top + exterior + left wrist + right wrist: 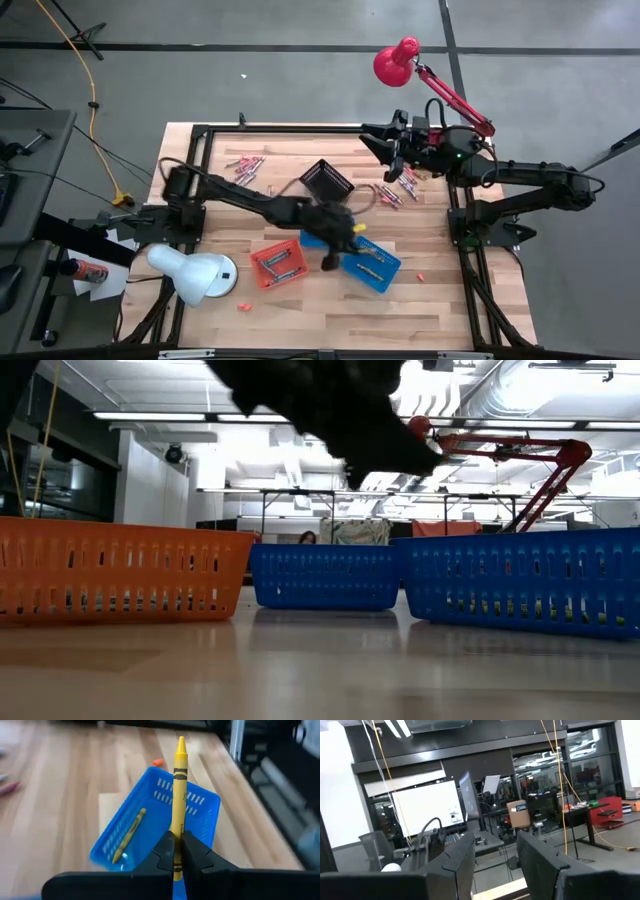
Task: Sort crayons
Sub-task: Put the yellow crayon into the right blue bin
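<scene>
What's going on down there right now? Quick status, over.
Left tool shut on yellow crayon, above blue basket. Right tool open, idle at the far edge. Nothing in the way.

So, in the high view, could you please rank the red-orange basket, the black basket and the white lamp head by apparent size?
1. White lamp head, largest.
2. Red-orange basket and black basket look about alike; unranked.

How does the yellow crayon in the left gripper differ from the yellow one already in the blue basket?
The held yellow crayon is pinched between the left gripper's shut fingers, above the blue basket; the other yellow crayon lies loose on the basket's floor. The held one points along the fingers, the loose one lies slanted. Both are yellow with dark band markings.
</scene>
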`<action>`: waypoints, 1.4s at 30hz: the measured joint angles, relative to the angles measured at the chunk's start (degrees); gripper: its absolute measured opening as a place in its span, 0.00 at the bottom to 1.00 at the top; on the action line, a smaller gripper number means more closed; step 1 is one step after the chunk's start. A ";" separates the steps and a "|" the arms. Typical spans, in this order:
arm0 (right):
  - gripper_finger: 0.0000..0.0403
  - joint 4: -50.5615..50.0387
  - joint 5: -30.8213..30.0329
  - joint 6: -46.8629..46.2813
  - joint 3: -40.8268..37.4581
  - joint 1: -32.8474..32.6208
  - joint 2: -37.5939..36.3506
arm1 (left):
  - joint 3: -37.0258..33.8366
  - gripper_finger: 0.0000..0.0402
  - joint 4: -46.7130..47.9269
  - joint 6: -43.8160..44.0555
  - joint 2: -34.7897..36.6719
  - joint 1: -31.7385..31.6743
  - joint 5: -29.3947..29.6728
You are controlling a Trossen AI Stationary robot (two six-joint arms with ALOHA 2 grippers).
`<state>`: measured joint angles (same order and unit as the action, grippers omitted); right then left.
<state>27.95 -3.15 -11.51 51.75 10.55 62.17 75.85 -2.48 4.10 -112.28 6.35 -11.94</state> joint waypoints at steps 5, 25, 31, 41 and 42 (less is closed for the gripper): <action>0.35 -3.27 -0.07 -0.30 0.00 0.00 0.00 | 9.22 0.00 5.24 -9.11 -6.07 0.84 -0.05; 0.35 -4.98 -0.10 -1.19 0.00 -0.02 0.00 | 12.32 0.27 16.57 -11.41 -5.32 0.29 0.63; 0.35 -4.99 -0.14 -0.81 0.00 -0.02 0.00 | 14.25 0.35 30.96 -12.35 0.35 -3.92 0.66; 0.35 -5.31 -0.14 0.20 0.00 -0.02 0.00 | -2.80 0.36 23.07 -0.88 26.23 -15.08 0.78; 0.35 -5.63 -0.14 0.17 -0.01 -0.02 0.00 | -5.87 0.36 19.07 0.73 29.39 -15.59 0.80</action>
<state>22.32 -3.29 -11.34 51.73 10.52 62.17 69.98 16.58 4.83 -82.88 -9.24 -11.13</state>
